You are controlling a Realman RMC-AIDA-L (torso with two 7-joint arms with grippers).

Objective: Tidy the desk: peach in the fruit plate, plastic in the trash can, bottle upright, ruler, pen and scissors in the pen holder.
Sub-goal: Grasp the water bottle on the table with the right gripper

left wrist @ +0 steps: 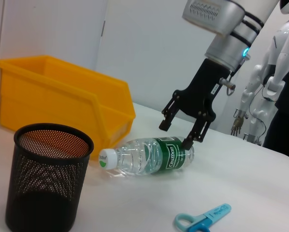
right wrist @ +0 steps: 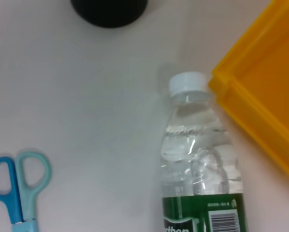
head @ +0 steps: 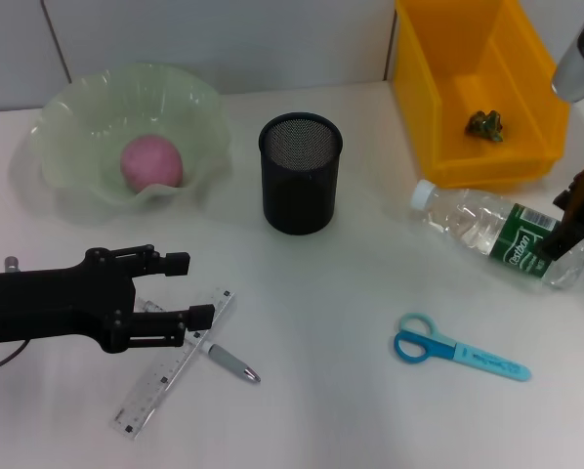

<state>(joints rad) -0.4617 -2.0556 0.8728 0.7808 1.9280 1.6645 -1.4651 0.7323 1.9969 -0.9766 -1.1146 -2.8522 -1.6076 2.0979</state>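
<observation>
Right gripper (left wrist: 181,130) is over the base end of the bottle (head: 497,234), jaws spread wide. One fingertip touches or sits just above the green label; the other is up off the bottle. Nothing is gripped. Bottle lies on its side on the counter (head: 351,410) at the right, white cap pointing left toward the near corner of the trash can (head: 478,88), base toward the right edge.

Left gripper (head: 183,289) sits low at near left, fingers parted and pointing right, holding nothing. Lower finger is over the top end of the ruler (head: 170,366), which lies diagonally under it. Pen (head: 229,362) lies across the ruler, tip pointing near-right.

Scissors (head: 458,352) lie flat near-right of centre, loops to the left, sheathed blade pointing right, well apart from the bottle.

Pen holder (head: 300,174) is upright at centre, nothing sticking out of it. Peach (head: 151,162) is in the fruit plate (head: 77,107) at far left. Trash can is at far right with a small dark green crumpled piece (head: 486,124) inside.
</observation>
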